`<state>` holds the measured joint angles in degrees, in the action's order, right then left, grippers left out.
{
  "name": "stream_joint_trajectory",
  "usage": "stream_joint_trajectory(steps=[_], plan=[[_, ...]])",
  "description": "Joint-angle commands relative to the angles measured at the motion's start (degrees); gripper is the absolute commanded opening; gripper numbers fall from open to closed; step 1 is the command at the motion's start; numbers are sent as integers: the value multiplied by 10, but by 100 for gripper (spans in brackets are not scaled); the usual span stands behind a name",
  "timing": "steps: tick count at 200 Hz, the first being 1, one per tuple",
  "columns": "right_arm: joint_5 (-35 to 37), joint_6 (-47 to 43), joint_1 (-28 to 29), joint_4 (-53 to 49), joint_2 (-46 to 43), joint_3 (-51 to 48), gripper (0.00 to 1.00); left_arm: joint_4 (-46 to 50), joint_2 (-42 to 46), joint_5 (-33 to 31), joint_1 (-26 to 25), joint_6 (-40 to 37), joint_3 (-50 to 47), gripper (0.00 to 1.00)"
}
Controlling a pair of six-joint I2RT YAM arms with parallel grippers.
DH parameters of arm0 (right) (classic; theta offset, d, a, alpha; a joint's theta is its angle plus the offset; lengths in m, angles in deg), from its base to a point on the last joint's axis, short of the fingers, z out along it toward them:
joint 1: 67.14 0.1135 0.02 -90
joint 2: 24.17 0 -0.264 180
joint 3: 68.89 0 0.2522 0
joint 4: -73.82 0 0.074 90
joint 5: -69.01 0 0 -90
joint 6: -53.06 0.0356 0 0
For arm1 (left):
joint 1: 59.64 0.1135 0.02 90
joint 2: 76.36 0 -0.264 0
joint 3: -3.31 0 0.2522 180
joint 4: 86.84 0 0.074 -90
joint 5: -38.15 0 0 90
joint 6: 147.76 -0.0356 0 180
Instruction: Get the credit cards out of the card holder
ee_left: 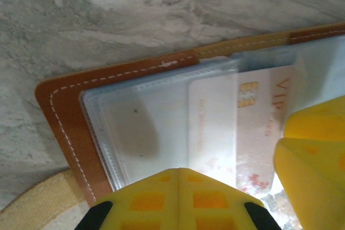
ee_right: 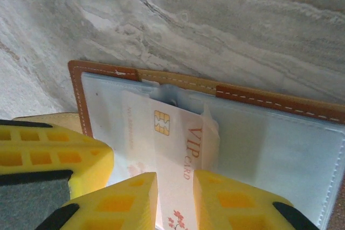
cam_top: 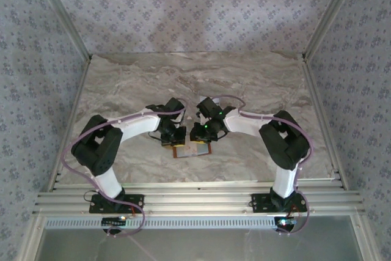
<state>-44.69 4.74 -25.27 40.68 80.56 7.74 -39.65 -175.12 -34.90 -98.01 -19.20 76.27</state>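
The card holder (cam_top: 192,150) lies open on the marble table, a brown leather wallet (ee_left: 59,111) with pale blue-grey inner faces (ee_right: 280,149). A pale credit card (ee_right: 172,149) with a gold chip and "VIP CARD" lettering sticks partly out of a clear sleeve near the fold (ee_left: 253,122). My left gripper (ee_left: 180,172) is shut, its tips resting on the wallet's left inner face. My right gripper (ee_right: 175,187) is open just over the card, which shows in the gap between its yellow fingers (ee_right: 237,197). In the top view both grippers (cam_top: 173,139) (cam_top: 201,136) meet over the wallet.
The wallet's tan side tab (ee_left: 32,208) pokes out at its left edge. Bare marble table (cam_top: 244,77) stretches behind the wallet, bounded by patterned walls and metal rails (cam_top: 195,197) at the near edge.
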Motion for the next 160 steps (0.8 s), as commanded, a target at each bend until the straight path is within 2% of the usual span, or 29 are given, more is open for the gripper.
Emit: stream_joint_trajectory(steps=[1,160], plan=[[-15,-8,1,-4,17,6,26,22,-1,-12,-3,-13,-6,0],[-33,-1,18,6,45,43,29,32,42,-26,3,-11,-12,0]])
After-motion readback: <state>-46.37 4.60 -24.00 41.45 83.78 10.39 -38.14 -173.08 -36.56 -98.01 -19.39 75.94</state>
